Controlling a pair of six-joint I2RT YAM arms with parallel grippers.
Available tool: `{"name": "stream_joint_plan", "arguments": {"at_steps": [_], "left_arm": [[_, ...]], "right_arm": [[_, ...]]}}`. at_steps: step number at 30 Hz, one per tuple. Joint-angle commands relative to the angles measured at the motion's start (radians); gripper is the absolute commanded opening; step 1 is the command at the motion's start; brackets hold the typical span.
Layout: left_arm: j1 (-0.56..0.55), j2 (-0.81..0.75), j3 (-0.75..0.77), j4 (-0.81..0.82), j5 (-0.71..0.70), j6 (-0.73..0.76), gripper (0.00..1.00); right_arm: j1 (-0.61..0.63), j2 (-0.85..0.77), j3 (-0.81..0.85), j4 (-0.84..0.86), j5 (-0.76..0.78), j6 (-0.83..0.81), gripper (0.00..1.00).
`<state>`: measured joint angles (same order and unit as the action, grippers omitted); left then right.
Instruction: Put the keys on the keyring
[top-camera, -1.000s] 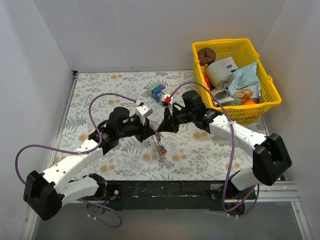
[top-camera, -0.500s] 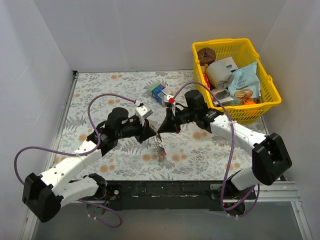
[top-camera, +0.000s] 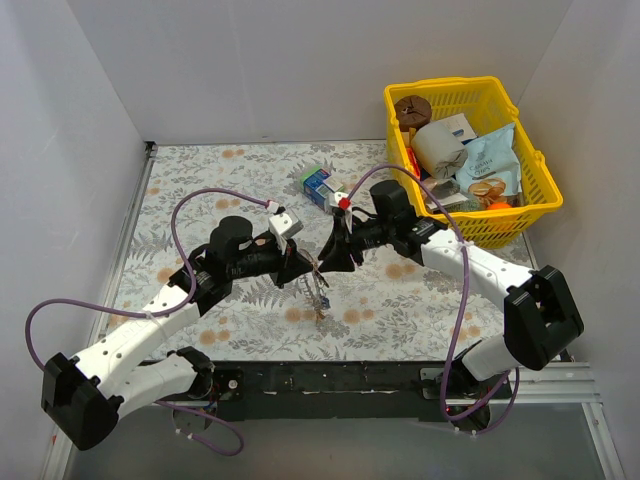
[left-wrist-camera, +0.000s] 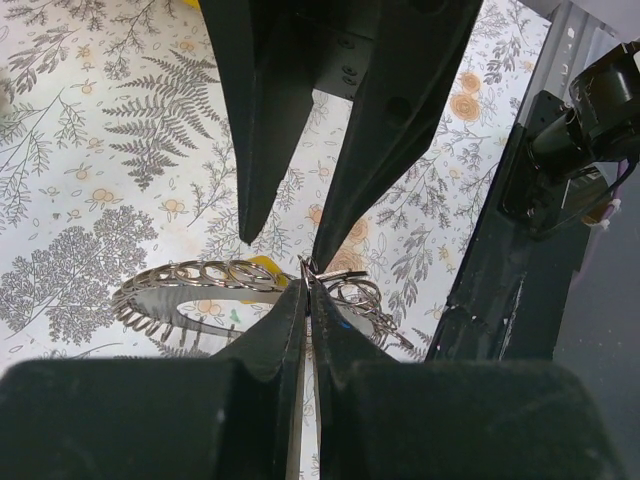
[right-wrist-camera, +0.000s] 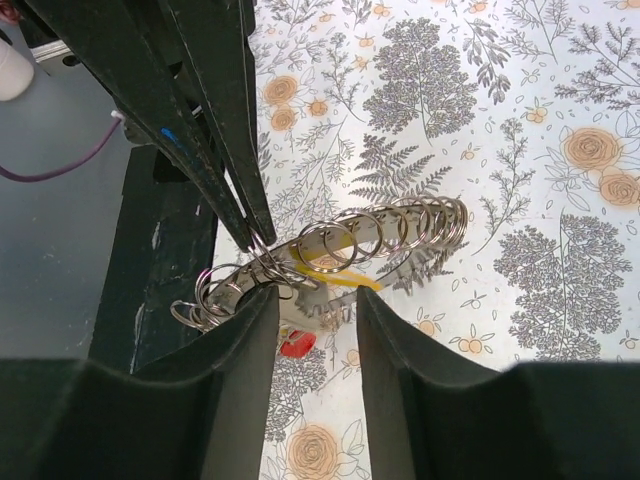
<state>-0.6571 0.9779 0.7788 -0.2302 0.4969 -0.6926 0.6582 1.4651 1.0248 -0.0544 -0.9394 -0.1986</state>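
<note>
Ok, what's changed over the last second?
The right gripper has opened and let go of the keyring; its fingers now stand apart on either side of it. The left gripper stays shut on the keyring, the keys still dangling beneath. The yellow basket and the carton have not moved.

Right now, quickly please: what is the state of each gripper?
Left gripper: shut on the keyring.
Right gripper: open, gripping nothing.
</note>
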Motion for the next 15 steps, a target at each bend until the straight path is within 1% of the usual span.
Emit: {"name": "stream_joint_plan", "arguments": {"at_steps": [1, 3, 5, 6, 9, 13, 15], "left_arm": [[-0.004, -0.027, 0.028, 0.065, 0.023, 0.005, 0.00], [-0.004, -0.028, 0.025, 0.068, 0.023, 0.005, 0.00], [-0.004, -0.031, 0.023, 0.068, 0.025, 0.008, 0.00], [-0.004, -0.033, 0.023, 0.071, 0.025, 0.010, 0.00], [-0.004, -0.038, 0.022, 0.078, 0.035, 0.015, 0.00], [-0.004, -0.047, 0.014, 0.098, 0.051, 0.021, 0.00], [-0.006, -0.048, 0.010, 0.112, 0.055, 0.022, 0.00]], "right_arm": [[-0.005, -0.063, 0.018, 0.002, 0.013, -0.009, 0.50], [-0.006, -0.084, 0.008, 0.013, 0.046, -0.009, 0.57], [-0.008, -0.124, -0.008, 0.042, 0.074, -0.001, 0.61], [-0.011, -0.137, -0.017, 0.045, 0.091, 0.001, 0.66], [-0.017, -0.178, -0.037, 0.083, 0.102, 0.007, 0.73], [-0.029, -0.209, -0.048, 0.120, 0.067, 0.024, 0.74], [-0.037, -0.210, -0.051, 0.136, 0.028, 0.044, 0.71]]}}
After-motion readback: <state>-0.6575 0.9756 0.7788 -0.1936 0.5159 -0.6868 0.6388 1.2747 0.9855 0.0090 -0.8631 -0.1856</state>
